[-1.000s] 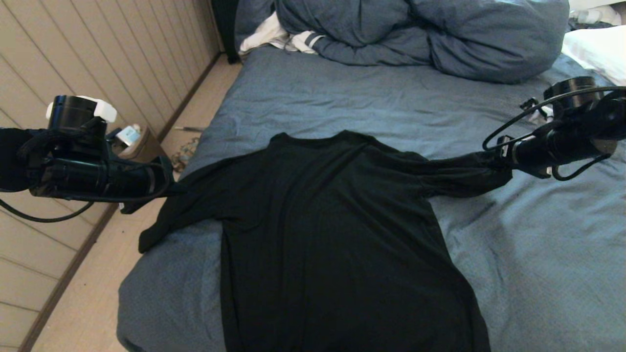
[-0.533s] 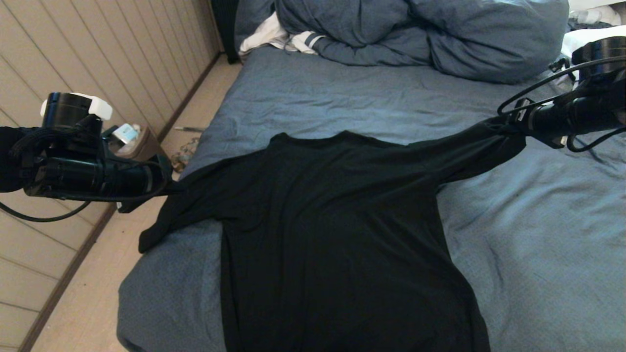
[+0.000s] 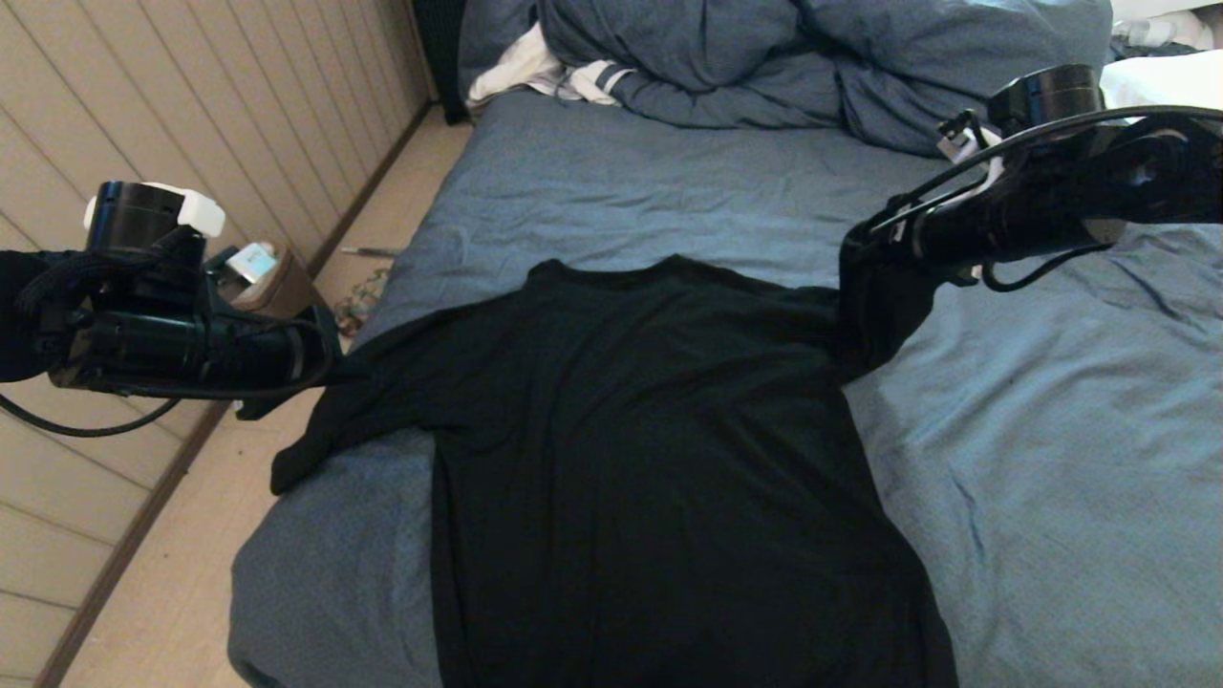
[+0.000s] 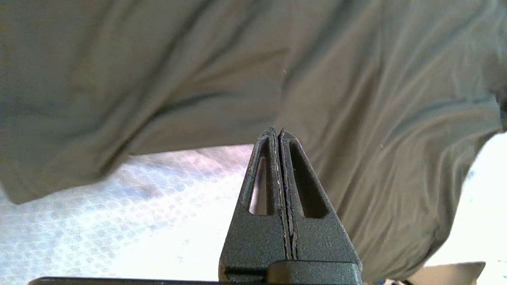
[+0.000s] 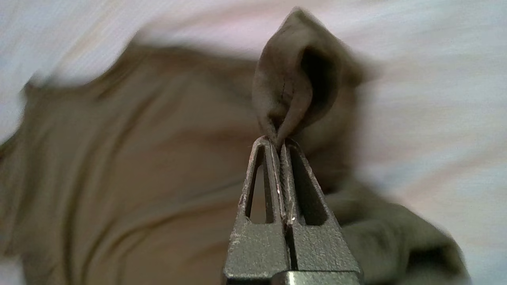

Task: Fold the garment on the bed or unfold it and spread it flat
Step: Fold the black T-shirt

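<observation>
the black t-shirt lies with its plain side up on the slate-blue sheet of the bed, its collar toward the far end and its hem toward the near edge. the body of the shirt is mostly flat, with soft wrinkles

the left hand is at the left side of the bed, over the edge near the wooden floor. in the left wrist view its two fingers are pressed together and the tips are over the cloth of the left sleeve, which lies loose and wrinkled under the hand

the right hand is above the right shoulder of the shirt. its fingers are closed tight on a bunch of the right sleeve cloth, and the sleeve hangs down from the hand in a short fold, lifted off the sheet

at the far end of the bed is the bulky blue duvet, with a white cloth with striped cuff beside it, and a white pillow at the far right
</observation>
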